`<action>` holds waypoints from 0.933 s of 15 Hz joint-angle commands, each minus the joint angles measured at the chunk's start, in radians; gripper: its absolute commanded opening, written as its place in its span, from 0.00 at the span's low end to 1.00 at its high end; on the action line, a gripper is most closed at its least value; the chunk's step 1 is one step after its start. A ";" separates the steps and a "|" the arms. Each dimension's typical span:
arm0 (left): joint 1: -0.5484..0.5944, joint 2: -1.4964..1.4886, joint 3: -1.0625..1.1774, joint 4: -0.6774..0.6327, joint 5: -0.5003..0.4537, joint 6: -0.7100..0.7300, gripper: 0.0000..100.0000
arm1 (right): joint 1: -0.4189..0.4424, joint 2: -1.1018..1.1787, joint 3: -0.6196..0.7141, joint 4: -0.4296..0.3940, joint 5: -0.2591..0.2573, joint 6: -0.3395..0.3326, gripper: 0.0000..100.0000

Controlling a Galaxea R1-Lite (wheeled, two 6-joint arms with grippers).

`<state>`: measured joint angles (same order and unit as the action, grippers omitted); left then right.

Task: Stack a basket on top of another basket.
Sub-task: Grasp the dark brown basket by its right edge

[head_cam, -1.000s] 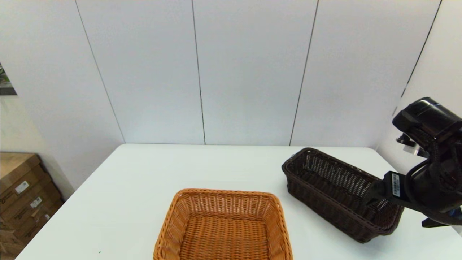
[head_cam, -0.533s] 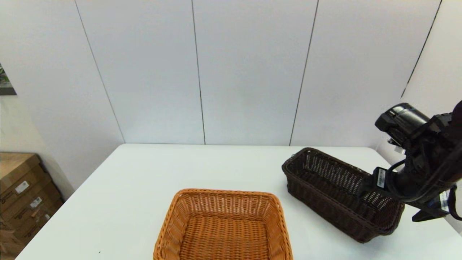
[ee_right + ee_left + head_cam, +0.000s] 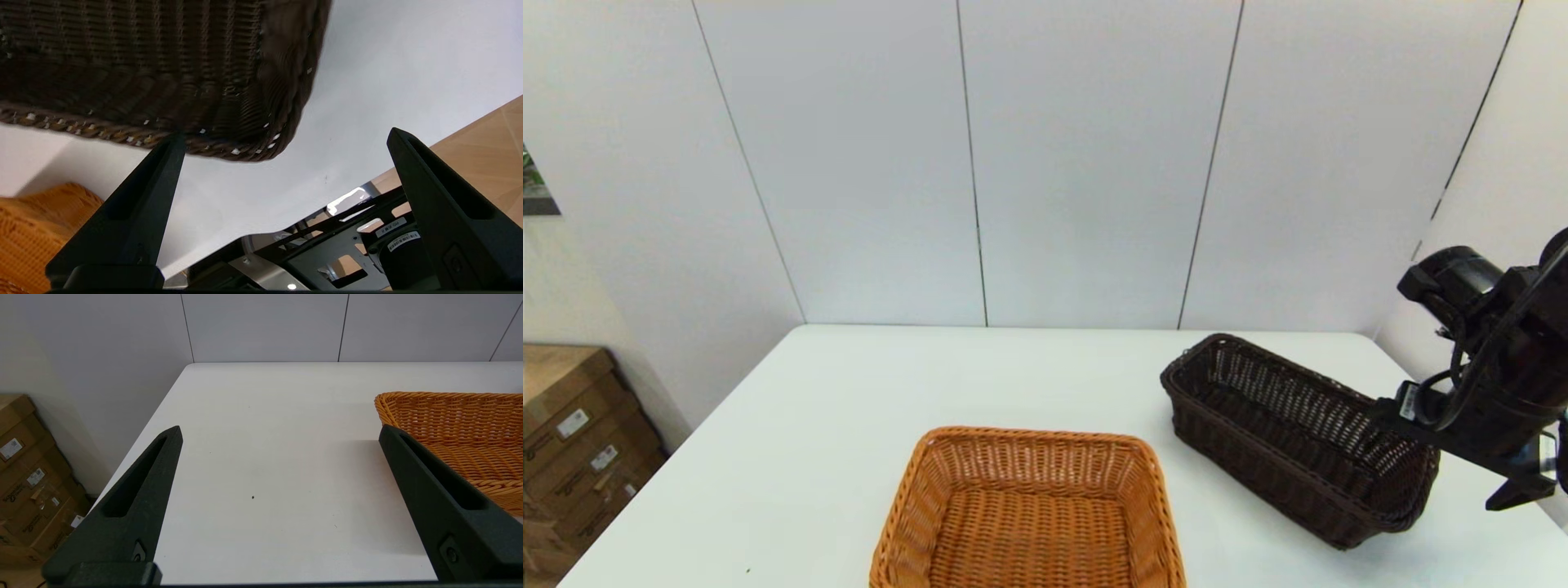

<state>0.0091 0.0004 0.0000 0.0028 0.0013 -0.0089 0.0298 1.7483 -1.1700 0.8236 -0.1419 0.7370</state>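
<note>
Dark brown basket (image 3: 1294,437) sits on the white counter (image 3: 1029,376), far right, lying at an angle, upright, open side up. Orange-tan basket (image 3: 1029,510) sits near centre at the counter's near edge, well apart from the dark one; not stacked.

Right end effector (image 3: 282,147) is at the near right end of the dark brown basket; fingers (image 3: 135,212) spread wide, gripping nothing. In the right wrist view one fingertip lies at the basket's braided rim, the other out over bare counter. Cannot tell if the tip touches the rim.

Left end effector (image 3: 280,435) is held level at the counter's near side, pointing forward, short of the orange-tan basket, fingers spread wide, released.

Cardboard boxes (image 3: 572,445) stand on the floor, far left.
</note>
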 commanded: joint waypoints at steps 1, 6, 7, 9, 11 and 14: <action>0.000 -0.002 0.002 0.000 0.000 0.000 1.00 | -0.010 0.019 0.021 0.002 0.008 0.004 1.00; 0.000 -0.002 0.002 0.000 0.000 0.000 1.00 | -0.019 0.071 0.092 -0.084 0.016 0.010 1.00; 0.000 -0.002 0.002 0.000 0.000 0.000 1.00 | -0.027 0.079 0.095 -0.098 0.028 0.012 1.00; 0.000 -0.002 0.002 0.000 0.000 0.000 1.00 | -0.036 0.091 0.098 -0.115 0.039 0.016 1.00; 0.000 -0.002 0.002 0.000 0.000 0.000 1.00 | -0.037 0.103 0.099 -0.116 0.053 0.018 1.00; 0.000 -0.002 0.002 0.000 0.000 0.000 1.00 | -0.045 0.128 0.113 -0.127 0.073 0.044 1.00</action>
<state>0.0091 0.0004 0.0000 0.0032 0.0013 -0.0089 -0.0123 1.8555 -1.0674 0.7013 -0.0715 0.7730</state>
